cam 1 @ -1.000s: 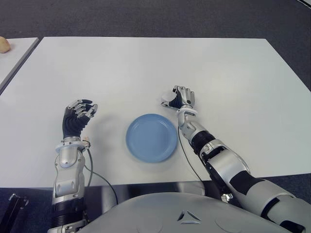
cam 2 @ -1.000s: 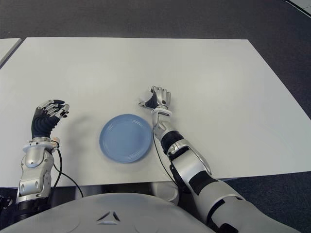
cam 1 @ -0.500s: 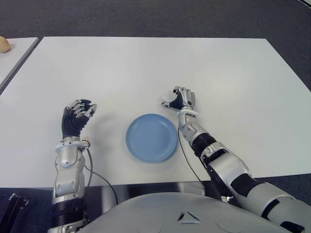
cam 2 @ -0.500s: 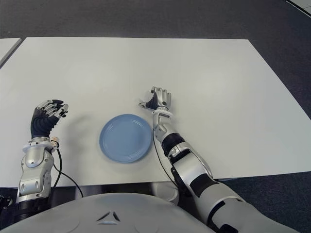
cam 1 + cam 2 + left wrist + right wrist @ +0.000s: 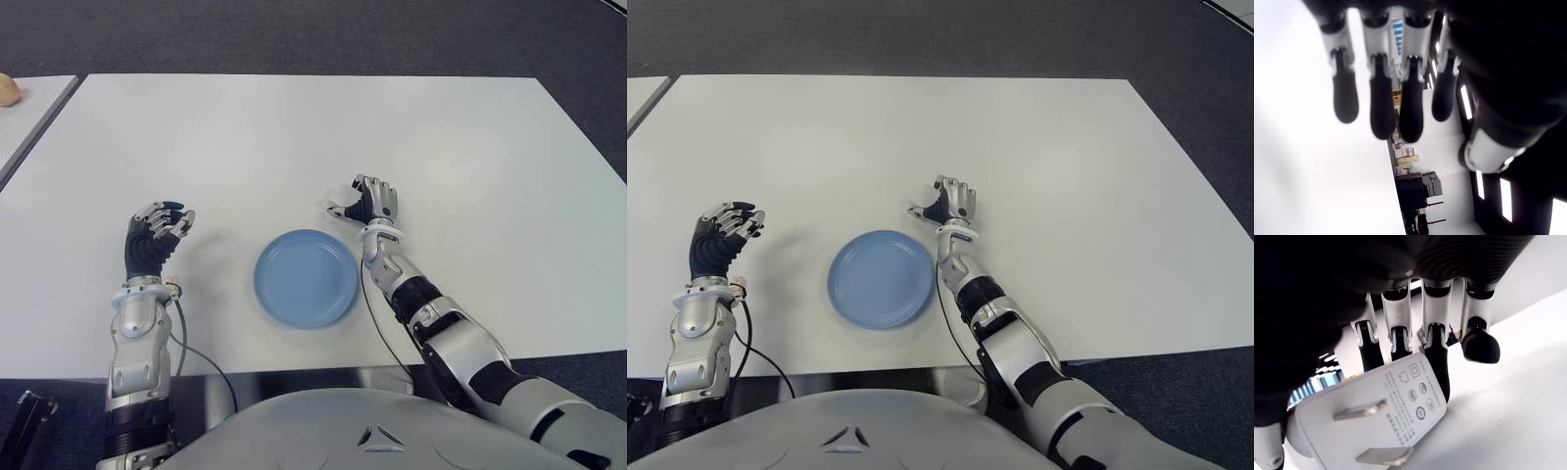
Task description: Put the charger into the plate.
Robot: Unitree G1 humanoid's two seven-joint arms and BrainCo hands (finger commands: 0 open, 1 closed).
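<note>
While right hand [image 5: 370, 201] grips charger [image 5: 1374, 418], plate [image 5: 306, 277] beside, unobstructed.

Charger [image 5: 344, 194] in right hand [image 5: 368, 202], behind-right of plate [image 5: 306, 278]

A white table [image 5: 294, 137] carries a blue plate [image 5: 306, 278], seemingly the only thing lying on it.

white table [image 5: 294, 137], dark carpet [image 5: 294, 34], 2nd table [image 5: 24, 103]
</note>
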